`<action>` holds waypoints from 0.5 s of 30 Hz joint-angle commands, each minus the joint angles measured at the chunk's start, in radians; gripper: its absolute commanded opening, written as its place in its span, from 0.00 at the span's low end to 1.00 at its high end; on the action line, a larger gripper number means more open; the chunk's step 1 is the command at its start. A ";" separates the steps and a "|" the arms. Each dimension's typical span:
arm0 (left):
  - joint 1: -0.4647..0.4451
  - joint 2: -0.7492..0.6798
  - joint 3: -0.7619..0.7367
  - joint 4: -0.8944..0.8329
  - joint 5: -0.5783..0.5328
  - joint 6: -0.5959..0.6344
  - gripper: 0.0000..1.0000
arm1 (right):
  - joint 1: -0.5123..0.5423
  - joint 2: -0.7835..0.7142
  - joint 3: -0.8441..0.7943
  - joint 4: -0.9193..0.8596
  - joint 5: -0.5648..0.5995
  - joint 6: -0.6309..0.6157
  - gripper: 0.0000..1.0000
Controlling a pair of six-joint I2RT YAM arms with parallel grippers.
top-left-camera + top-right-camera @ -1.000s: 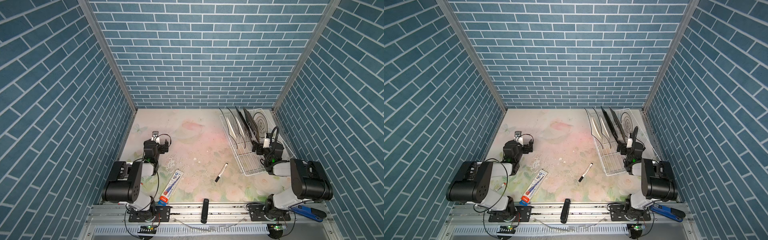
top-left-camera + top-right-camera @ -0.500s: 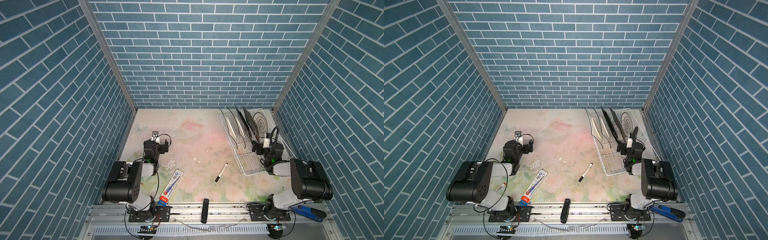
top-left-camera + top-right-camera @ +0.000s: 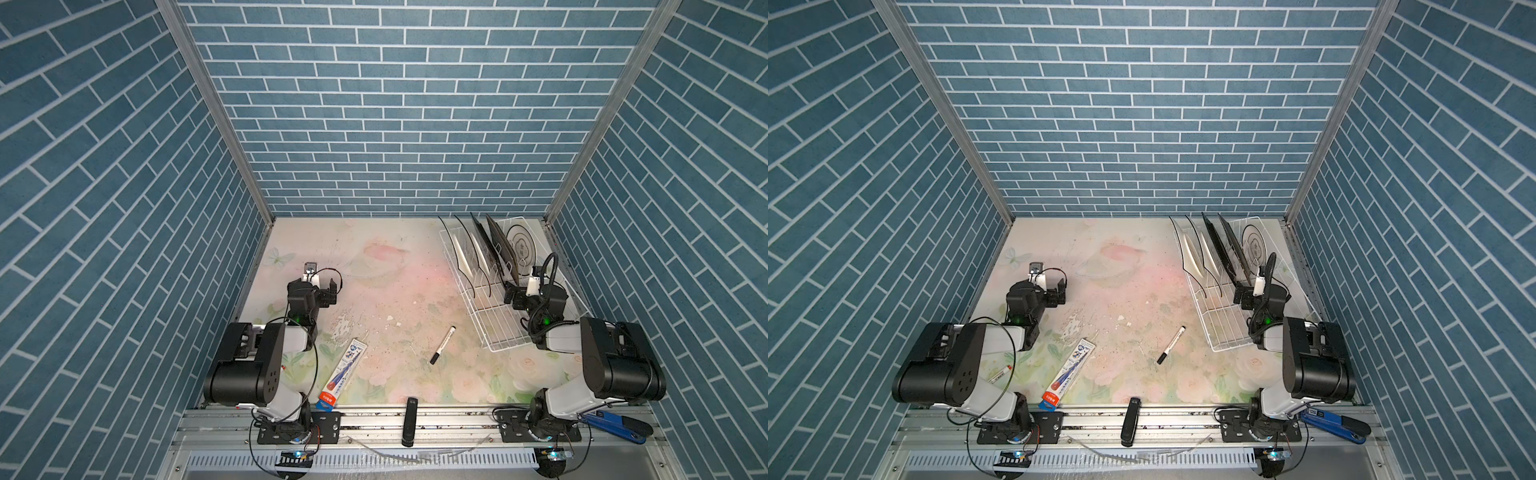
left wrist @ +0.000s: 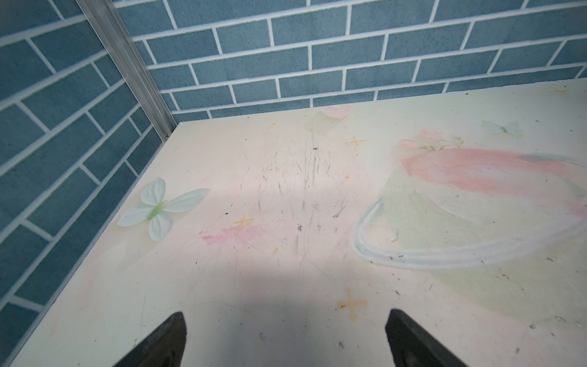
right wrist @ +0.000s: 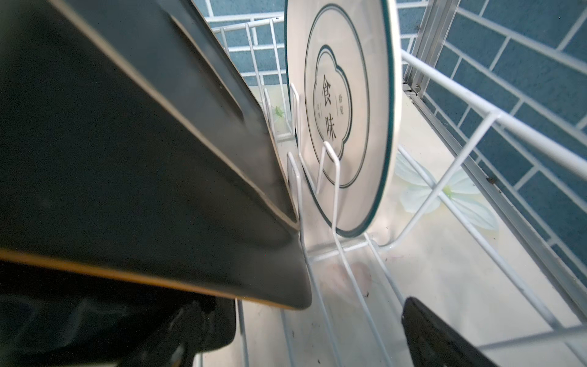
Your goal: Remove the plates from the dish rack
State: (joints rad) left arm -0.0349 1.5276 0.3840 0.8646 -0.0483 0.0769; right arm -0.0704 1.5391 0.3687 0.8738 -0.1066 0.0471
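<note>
- The dish rack (image 3: 498,328) sits at the far right of the worktop (image 3: 374,270), beside the right wall.
- The plates (image 3: 503,251) stand on edge between its prongs, in the far half. Pale square ones are on the left, black plates (image 3: 1235,249) come next, and a round plate (image 5: 346,111) with dark rings is at the right.
- The right fingers (image 5: 438,336) are spread wide inside the rack. A black plate's lower corner seems to lie between them, unclamped, though it mostly hides one finger.
- The left fingers (image 4: 165,340) are spread apart low over the worktop, holding nothing, well away from the rack.
- A marker (image 3: 442,345) and a toothpaste box (image 3: 343,374) lie loose nearer the front.
</note>
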 commanded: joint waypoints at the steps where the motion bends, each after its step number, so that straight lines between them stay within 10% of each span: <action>1: 0.000 0.002 0.007 -0.004 -0.005 0.002 1.00 | 0.000 0.001 0.021 -0.002 -0.008 -0.012 0.99; 15: -0.010 -0.054 0.002 -0.036 -0.105 -0.023 1.00 | 0.000 0.002 0.022 -0.004 -0.008 -0.012 0.99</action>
State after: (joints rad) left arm -0.0364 1.5223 0.3840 0.8585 -0.0811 0.0700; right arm -0.0704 1.5391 0.3687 0.8738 -0.1066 0.0471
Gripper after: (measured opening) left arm 0.996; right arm 0.989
